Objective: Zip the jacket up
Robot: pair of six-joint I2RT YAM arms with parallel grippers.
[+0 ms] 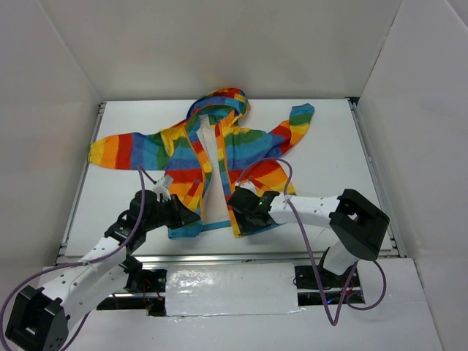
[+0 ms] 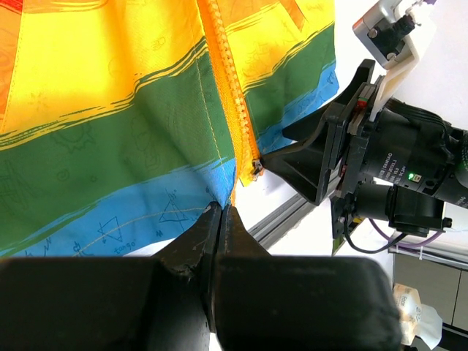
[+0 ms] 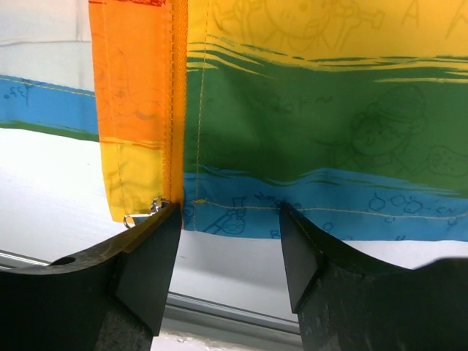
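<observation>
The rainbow-striped hooded fabric jacket (image 1: pixel 219 157) lies flat on the white table (image 1: pixel 329 183), its orange zipper (image 2: pixel 232 95) unjoined. The left gripper (image 2: pixel 221 213) is pressed together, apparently pinching the hem. The right gripper (image 3: pixel 230 219) is spread at its panel's hem. All the zipping remains.

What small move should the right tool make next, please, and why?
Probably close the right tool on the rainbow-striped fabric jacket's blue hem: its fingers stand open with that hem between them, beside the orange zipper tape, while the left tool looks shut on the other panel's corner.
</observation>
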